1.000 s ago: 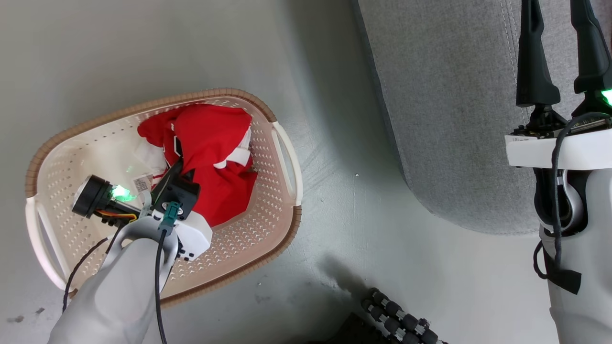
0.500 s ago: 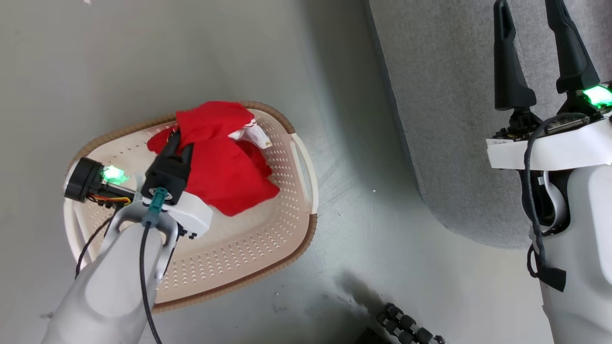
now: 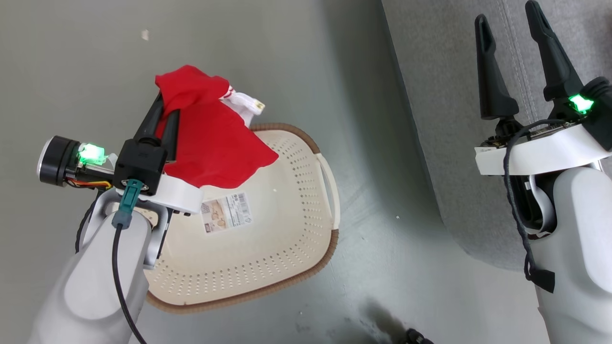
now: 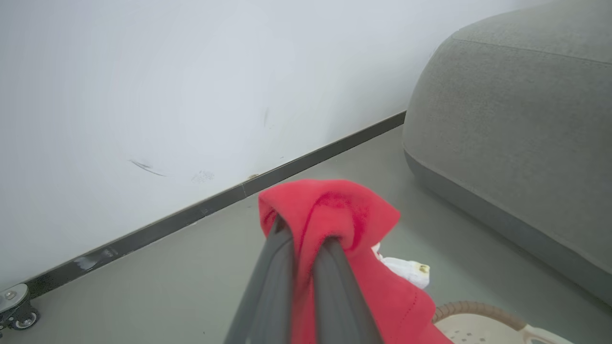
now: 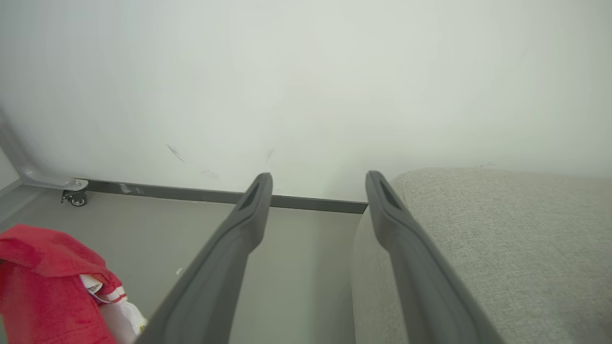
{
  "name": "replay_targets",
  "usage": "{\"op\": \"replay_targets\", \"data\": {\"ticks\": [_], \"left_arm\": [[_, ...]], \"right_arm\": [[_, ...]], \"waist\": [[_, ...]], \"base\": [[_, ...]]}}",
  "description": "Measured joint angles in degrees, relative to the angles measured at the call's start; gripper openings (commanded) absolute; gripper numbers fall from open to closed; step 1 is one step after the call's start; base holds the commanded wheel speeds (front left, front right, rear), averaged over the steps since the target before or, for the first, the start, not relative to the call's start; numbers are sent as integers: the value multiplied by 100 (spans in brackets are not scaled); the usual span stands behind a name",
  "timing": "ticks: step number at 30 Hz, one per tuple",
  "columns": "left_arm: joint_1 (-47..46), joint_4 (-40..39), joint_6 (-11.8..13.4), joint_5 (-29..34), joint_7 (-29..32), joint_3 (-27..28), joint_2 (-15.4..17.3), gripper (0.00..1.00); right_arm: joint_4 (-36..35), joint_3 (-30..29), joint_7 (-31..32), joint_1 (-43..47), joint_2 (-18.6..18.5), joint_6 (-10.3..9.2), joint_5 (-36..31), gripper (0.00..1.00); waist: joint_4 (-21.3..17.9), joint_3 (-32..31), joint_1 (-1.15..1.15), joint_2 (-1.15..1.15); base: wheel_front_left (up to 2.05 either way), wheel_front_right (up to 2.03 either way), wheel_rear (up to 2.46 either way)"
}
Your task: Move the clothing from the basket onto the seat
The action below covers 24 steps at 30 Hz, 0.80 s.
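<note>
1. Clearly the left hand [image 3: 165, 107] is clamped shut on a fold of the clothing [image 3: 210, 143], with red cloth bunched over its fingertips.
2. From that grip the garment hangs above the far-left part of the basket [image 3: 306, 191], and a bit of white trim [image 3: 244, 102] pokes out beside it. It looks lifted off the basket's bottom.
3. What shows of the basket's inside holds just a paper label [image 3: 224, 212]. The patch behind the hanging cloth is hidden, so I cannot tell whether more clothing waits there.
4. Over on the other side, the right hand [image 3: 507, 14] stands spread wide and empty, above the edge of the seat [image 3: 440, 95].
5. A strip of floor [image 3: 363, 143] separates the seat from the basket, and the visible upholstery carries nothing red. I judge the lift-out done, with the carry across and the release still to do.
</note>
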Motion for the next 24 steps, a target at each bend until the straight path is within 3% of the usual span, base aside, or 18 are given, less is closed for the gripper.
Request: {"op": "replay_targets", "data": {"ticks": [14,24], "left_arm": [[475,-966,25,-308,-15,459,186,0],[656,-1430,-98,-363,-16,474,309,0]], "right_arm": [[315,-3,0,348,-38,0,-330,100],[606,275,0,595,-367,0,-502,100]], "waist": [[420,-854,0,0],[700,-1535,0,0]], "base": [[0,0,0],[0,0,0]]}}
